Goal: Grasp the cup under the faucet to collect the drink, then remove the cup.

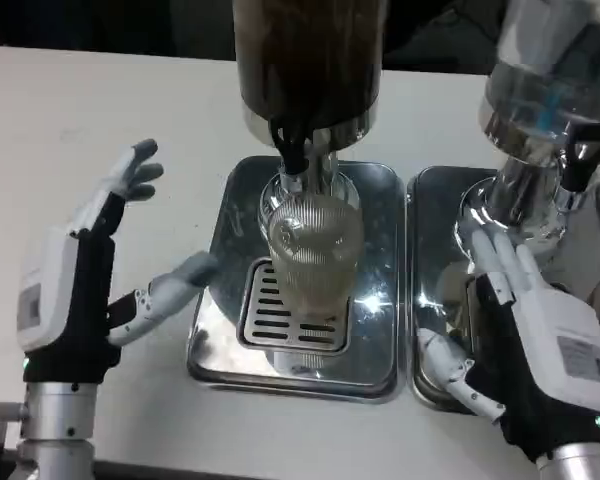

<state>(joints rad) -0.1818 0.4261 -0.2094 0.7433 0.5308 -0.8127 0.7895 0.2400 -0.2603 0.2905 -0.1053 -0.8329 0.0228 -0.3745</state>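
Left hand (80, 280) open, fingers spread, holding nothing, clear to the left of the cup (315, 255), with a gap between them. Its nearest fingertip sits near the left edge of the tray (225, 350), not touching the cup.

Right hand (530, 340) open too, fingers apart and flat, held palm facing left above the second tray (432, 260), right of the cup. Fingertips point up toward the base of the clear dispenser (545, 90).

Cup: ribbed, clear, upright on the drain grate (270, 325) in the tray, directly under the faucet (292, 150). Can't tell how much liquid is in it.

Faucet is black and hangs from the dark dispenser (308, 60), which stands behind and above the cup.

Both trays sit side by side on the table (80, 130), the cup's tray on the left.
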